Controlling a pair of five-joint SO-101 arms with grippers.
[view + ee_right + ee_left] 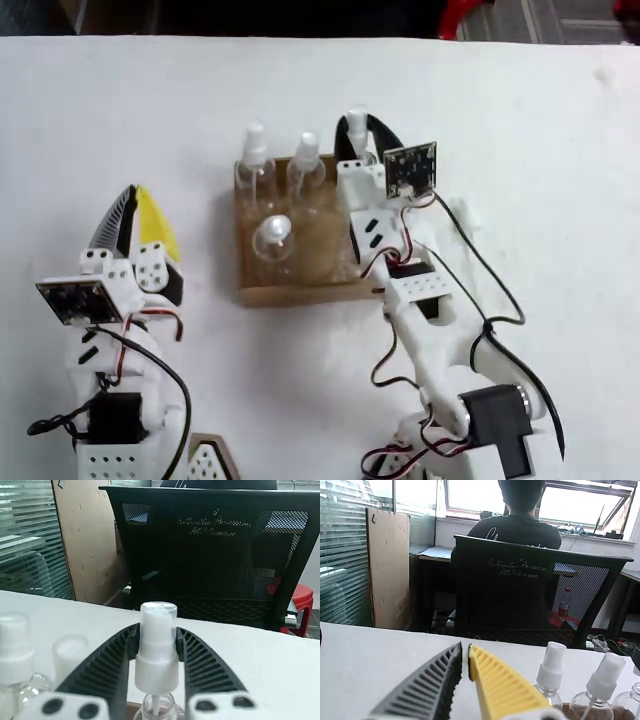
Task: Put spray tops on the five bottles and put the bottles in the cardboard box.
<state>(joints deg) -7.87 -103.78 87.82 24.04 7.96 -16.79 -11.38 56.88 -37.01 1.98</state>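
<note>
The white table [520, 120] is carrying both arms and the cardboard box [300, 293]. The box is sitting near the middle of the table, between the two arms.

The right arm [430, 330] is extending along the right side of the box. The left arm [110, 400] is standing to the left of the box, apart from it.

Three bottles are standing upright inside the box:
- The far-left bottle [255, 175] and the far-middle bottle [305, 175] are standing side by side along the far wall.
- The front bottle [272, 248] is standing nearer the front wall.
- Each of the three is wearing a white spray top.

A fourth bottle [159, 706] is sitting at the far right corner of the box. Whether its base is touching the box floor cannot be determined.

The right gripper [156, 631] is hanging over this corner. Its two black fingers are pinching the white spray top [157, 645] of the fourth bottle from both sides, just below the cap.

The left gripper [465, 652] is hovering above the bare table, pointing toward the far edge. Its grey finger and yellow finger are lying pressed almost together and are holding nothing.
</note>
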